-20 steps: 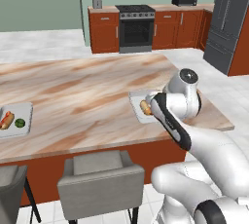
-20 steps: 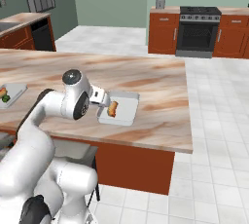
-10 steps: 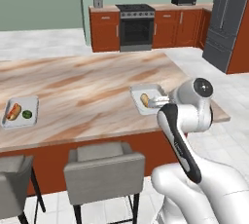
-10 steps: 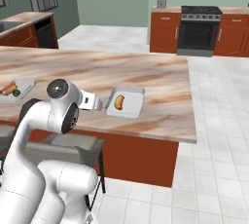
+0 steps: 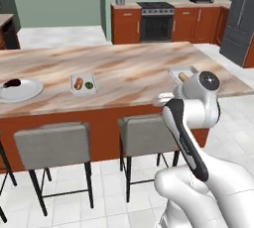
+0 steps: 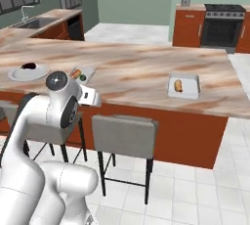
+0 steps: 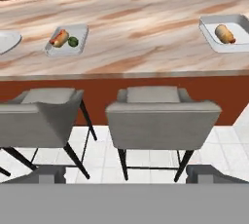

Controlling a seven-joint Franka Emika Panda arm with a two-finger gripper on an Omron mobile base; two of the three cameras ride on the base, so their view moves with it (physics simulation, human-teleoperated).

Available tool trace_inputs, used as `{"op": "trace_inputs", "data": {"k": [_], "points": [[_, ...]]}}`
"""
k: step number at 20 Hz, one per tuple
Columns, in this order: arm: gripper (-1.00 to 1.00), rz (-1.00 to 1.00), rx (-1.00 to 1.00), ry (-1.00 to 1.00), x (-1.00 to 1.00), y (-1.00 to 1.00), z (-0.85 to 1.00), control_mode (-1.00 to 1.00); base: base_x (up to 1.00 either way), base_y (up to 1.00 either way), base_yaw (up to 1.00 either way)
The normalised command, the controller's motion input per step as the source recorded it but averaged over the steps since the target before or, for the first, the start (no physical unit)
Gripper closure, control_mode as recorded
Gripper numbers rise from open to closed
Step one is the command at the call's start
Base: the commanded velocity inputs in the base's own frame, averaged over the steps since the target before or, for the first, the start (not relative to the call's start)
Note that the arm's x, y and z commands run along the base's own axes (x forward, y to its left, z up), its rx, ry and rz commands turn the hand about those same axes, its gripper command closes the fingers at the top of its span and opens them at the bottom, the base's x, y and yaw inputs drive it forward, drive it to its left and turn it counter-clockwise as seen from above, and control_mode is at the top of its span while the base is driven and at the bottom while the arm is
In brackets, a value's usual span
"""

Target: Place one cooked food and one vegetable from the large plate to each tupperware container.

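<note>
The gripper [image 7: 124, 174] hangs off the counter [image 5: 129, 68], jaws released and holding nothing. One tupperware container [image 7: 68, 38] has both foods; the other [image 6: 184, 85] lacks a vegetable. Next: reach the large plate [image 5: 20, 90] for its dark item [image 5: 12, 83].

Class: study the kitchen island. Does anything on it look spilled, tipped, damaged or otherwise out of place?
Nothing stands out. The large plate and both tupperware containers sit flat on the island, food inside them, nothing spilled. The open gripper carries nothing.
</note>
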Motion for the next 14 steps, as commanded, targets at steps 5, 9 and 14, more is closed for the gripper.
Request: {"op": "trace_inputs", "data": {"k": [5, 9, 14], "points": [[-1.00, 0.00, 0.00, 0.00, 0.00, 0.00, 0.00, 1.00, -0.22, 1.00, 0.01], [-1.00, 0.00, 0.00, 0.00, 0.00, 0.00, 0.00, 1.00, 0.16, 1.00, 0.00], [-1.00, 0.00, 0.00, 0.00, 0.00, 0.00, 0.00, 1.00, 0.23, 1.00, -0.02]]}}
